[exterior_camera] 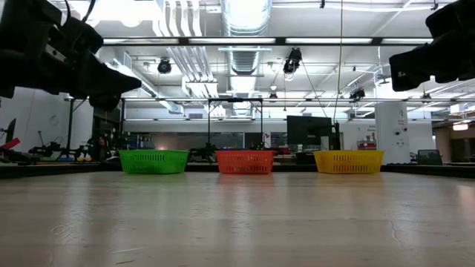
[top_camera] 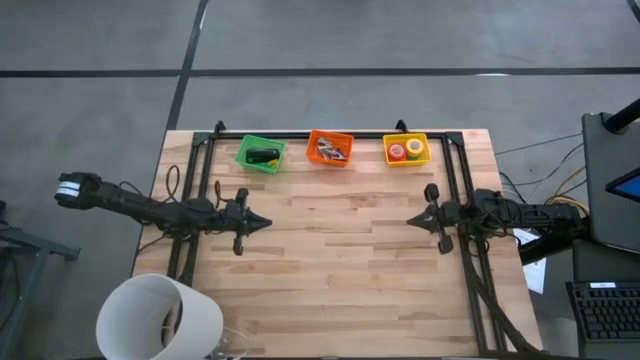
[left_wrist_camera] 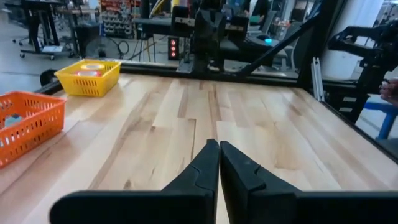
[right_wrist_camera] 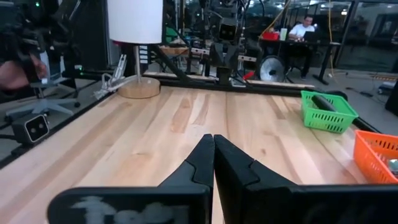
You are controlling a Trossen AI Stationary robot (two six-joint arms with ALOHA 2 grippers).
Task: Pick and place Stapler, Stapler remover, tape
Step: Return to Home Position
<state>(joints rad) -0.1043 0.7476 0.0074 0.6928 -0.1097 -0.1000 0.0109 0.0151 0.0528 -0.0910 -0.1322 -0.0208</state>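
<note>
The black stapler (top_camera: 262, 156) lies inside the green basket (top_camera: 243, 153) at the table's far edge; it also shows in the right wrist view (right_wrist_camera: 328, 103). The orange basket (top_camera: 313, 139) holds small metal pieces (top_camera: 331, 151). Tape rolls, one red (top_camera: 397, 152) and one yellow (top_camera: 414, 147), sit in the yellow basket (top_camera: 426, 157). My left gripper (top_camera: 264, 222) hovers shut over the table's left middle. My right gripper (top_camera: 412, 219) hovers shut over the right middle. Both point toward the table's centre and touch nothing.
A white lamp (top_camera: 160, 318) stands at the table's near left corner. A black frame (top_camera: 330, 131) runs along the far edge and down both sides. Bare wood (top_camera: 335, 270) lies between the grippers. A person (right_wrist_camera: 305, 30) sits in the room beyond.
</note>
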